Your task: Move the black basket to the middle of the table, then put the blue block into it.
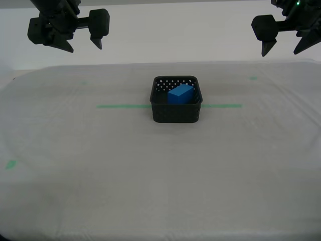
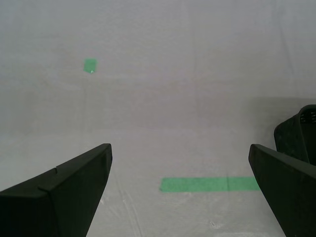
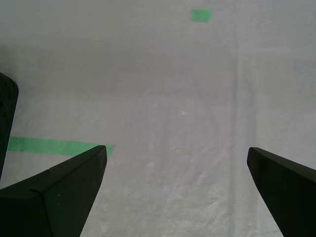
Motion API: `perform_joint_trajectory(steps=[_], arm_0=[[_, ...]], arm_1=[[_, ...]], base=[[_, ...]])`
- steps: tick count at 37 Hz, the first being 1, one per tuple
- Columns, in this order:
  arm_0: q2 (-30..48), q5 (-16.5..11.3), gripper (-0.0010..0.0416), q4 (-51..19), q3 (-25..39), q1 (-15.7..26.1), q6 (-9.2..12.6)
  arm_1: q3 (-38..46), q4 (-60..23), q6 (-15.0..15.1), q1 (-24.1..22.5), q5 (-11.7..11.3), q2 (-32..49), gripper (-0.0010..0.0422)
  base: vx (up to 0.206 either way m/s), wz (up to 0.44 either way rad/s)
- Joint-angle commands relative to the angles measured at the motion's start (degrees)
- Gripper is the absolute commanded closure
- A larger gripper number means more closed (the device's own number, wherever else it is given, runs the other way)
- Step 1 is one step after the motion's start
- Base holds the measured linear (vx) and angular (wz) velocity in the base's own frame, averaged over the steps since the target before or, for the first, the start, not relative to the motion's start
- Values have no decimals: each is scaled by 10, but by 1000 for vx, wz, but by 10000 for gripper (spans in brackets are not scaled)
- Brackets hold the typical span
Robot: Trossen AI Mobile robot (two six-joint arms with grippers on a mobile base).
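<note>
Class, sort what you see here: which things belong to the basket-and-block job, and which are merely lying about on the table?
Belonging to the job:
black basket, mid-table
blue block, inside the basket
table

Just there:
green tape line, running behind the basket
small green tape marks, such as this one

Plain pale wall (image 1: 180, 35) across the upper part of the exterior view, filling the frame from left edge to right edge, evenly lit, whitish throughout.

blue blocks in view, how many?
1. The blue block lies inside the black basket, mid-table on the green tape line. The basket walls could hide others.
</note>
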Motion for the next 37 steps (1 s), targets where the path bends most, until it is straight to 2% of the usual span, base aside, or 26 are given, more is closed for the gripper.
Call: perform_joint_trajectory(steps=[1, 37], arm_0=[[0, 0, 7, 1, 0, 0, -1], [0, 0, 7, 1, 0, 0, -1]], arm_1=[[0, 1, 2, 0, 2, 0, 32], [0, 1, 2, 0, 2, 0, 32]], base=[[0, 0], [0, 0]])
